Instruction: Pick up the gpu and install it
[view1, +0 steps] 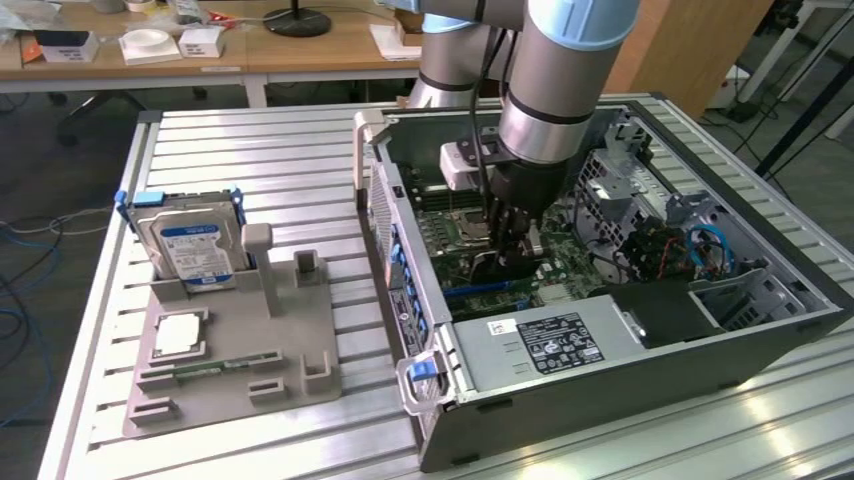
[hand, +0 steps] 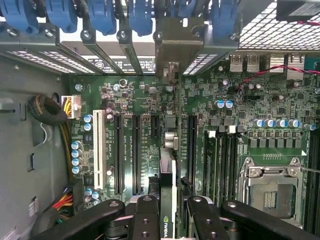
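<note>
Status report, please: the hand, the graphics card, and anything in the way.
Hand shut on graphics card, edge-on above motherboard slots inside computer case. Nothing visibly blocking.

One gpu (hand: 167, 200), one hard drive (view1: 190, 245), one computer case (view1: 667, 370).

A silver-grey robot arm (view1: 567, 70) with pale blue joint caps, a white box clipped beside its wrist and a black cable trailing along it; black gripper (hand: 165, 210) fingers (hand: 146, 215), studded with round screw holes.
</note>
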